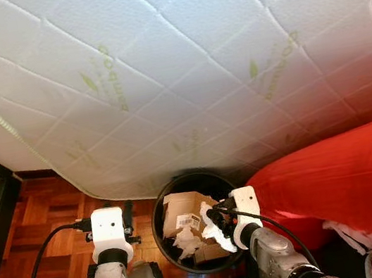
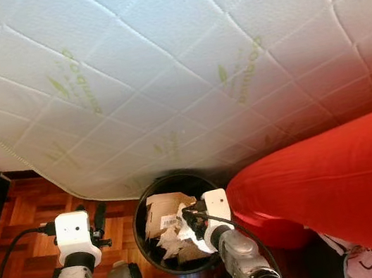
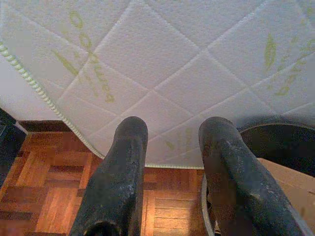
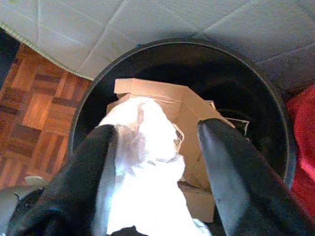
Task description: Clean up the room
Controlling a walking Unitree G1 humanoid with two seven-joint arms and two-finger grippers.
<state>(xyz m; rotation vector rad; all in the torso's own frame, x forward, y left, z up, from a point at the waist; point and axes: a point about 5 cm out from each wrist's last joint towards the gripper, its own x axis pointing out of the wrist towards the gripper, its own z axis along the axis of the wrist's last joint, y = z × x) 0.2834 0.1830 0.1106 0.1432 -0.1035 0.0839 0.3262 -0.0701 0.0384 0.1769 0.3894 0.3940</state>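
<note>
Crumpled white paper between right tool fingers above round black bin.

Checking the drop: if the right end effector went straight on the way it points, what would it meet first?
Probably the cardboard box in the black bin; the right end effector points down into it, white paper between its fingers.

The black bin lay hemmed by the mattress behind and red bedding rightward, with bare parquet leftward.
</note>
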